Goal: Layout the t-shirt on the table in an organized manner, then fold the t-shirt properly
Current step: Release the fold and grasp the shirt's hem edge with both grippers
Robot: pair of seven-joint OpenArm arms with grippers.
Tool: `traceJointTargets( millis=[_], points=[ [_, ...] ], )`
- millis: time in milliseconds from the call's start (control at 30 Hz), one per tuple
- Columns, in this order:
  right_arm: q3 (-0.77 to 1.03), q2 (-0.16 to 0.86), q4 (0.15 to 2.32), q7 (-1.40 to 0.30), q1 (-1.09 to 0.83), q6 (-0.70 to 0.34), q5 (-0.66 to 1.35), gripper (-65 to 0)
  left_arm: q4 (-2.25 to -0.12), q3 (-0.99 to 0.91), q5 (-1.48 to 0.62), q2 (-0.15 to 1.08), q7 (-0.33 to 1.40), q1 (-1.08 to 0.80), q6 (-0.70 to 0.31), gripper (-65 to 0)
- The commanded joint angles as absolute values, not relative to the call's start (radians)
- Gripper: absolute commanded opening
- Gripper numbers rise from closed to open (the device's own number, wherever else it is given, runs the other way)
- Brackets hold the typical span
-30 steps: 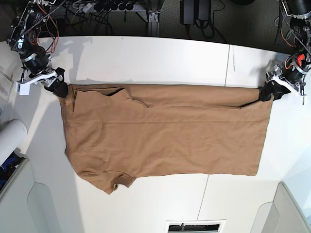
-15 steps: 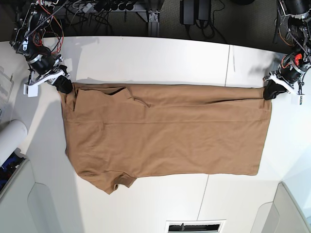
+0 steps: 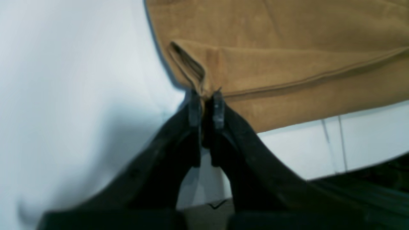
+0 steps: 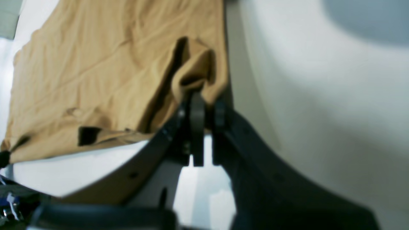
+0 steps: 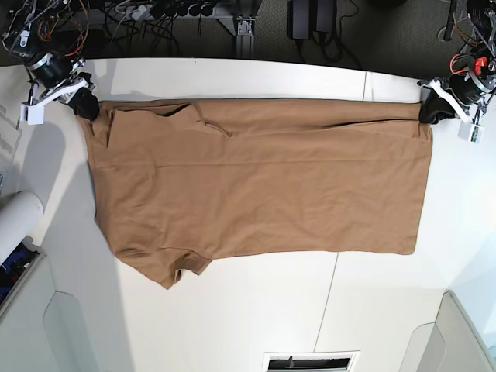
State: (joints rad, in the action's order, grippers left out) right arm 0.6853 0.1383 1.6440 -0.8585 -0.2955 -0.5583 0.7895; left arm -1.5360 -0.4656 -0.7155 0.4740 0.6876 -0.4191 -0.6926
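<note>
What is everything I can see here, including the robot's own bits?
t-shirt: one, tan-brown, spread flat across the middle of the table, its two far corners pinched and pulled.
table: one, matte white, under the shirt, with thin dark seam lines.
white cylinder: one, white, at the table's edge on the base view's left.
cables and power strips: several, dark, on the floor beyond the far edge.
left claw: one, black, on the base view's right, shut on the t-shirt's far corner.
right claw: one, black, on the base view's left, shut on the t-shirt's other far corner.
</note>
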Motion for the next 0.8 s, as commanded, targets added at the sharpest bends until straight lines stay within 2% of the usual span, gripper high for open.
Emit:
traceJointTargets(
  millis=[0,367,467,533,667,700,767],
  points=[
    [0.694,0.155,1.664,-0.85,-0.301,-0.566,0.809,-65.0,-1.563,-0.474,-0.725,0.493,0.681,-0.426,-0.698,-65.0],
    [0.694,0.155,1.664,-0.847,-0.355,-0.566,0.823,-65.0,-1.579,-0.474,-0.73,0.493,0.7,-0.455,-0.698,-64.3],
    [0.694,0.155,1.664,-0.849,-0.355,-0.565,0.823,-65.0,-1.579,-0.474,-0.749,0.493,0.7,-0.454,-0.698,-47.0],
    [0.694,0.155,1.664,-0.849,-0.355,-0.566,0.823,-65.0,-1.579,-0.474,-0.759,0.493,0.701,-0.454,-0.698,-40.1],
    [0.694,0.155,1.665,-0.833,-0.355,-0.565,0.823,-42.2,-1.579,-0.479,-0.763,0.494,0.742,-0.454,-0.698,-39.5],
    [0.694,0.158,1.665,-0.826,-0.354,-0.565,0.823,-38.9,-1.579,-0.487,-0.778,0.494,0.753,-0.455,-0.698,-39.5],
    [0.694,0.17,1.665,-0.823,-0.348,-0.565,0.823,-37.1,-1.58,-0.518,-0.826,0.494,0.77,-0.454,-0.698,-39.5]
  ],
)
